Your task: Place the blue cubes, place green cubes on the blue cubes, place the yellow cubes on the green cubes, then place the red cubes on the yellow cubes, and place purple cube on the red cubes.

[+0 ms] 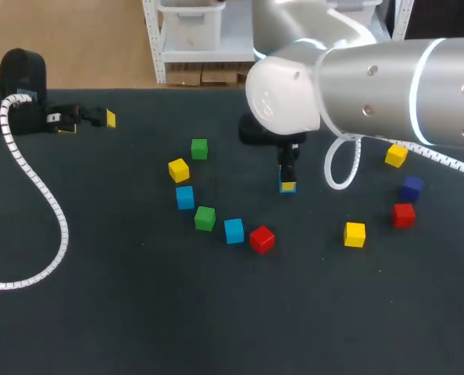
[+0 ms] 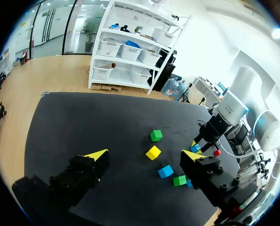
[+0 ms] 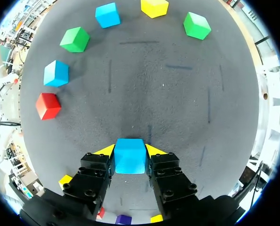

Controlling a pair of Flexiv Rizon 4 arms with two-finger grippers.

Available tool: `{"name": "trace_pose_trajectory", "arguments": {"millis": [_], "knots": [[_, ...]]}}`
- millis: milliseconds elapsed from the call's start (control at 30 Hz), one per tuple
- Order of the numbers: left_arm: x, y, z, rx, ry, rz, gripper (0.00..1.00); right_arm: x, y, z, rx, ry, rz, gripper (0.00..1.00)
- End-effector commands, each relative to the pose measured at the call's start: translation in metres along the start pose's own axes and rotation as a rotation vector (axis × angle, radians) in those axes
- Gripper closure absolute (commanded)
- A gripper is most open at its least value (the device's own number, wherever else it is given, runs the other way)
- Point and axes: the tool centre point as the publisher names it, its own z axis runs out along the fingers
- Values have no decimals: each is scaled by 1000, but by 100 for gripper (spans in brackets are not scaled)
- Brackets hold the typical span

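1. Our right gripper (image 3: 130,151) clamps a small light blue cube (image 3: 129,157) between both yellow-tipped fingers, near the middle of the black table (image 1: 138,312).
2. Our left gripper (image 2: 144,154) sits at the table's far left, fingers spread wide apart.
3. Another blue cube (image 1: 185,197) lies just beside a green cube (image 1: 205,218).

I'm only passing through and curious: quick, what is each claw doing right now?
The left gripper is open, holding nothing.
The right gripper is closed on a blue cube.
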Motion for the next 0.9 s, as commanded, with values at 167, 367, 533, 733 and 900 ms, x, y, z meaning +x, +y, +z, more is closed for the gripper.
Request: {"name": "trace_pose_trajectory", "arguments": {"millis": [167,367,533,733,900], "knots": [[1,1,0,5,-6,1,0,0,-2,1,-6,1,2,7],[1,1,0,5,-6,1,0,2,-2,-2,-1,-12,14,0],[1,1,0,5,-6,1,0,2,9,-24,36,-29,47,0],[1,1,0,5,-6,1,0,-1,28,-47,63,-46,113,0],[1,1,0,5,-6,1,0,-7,48,-60,59,-55,155,0]]}}
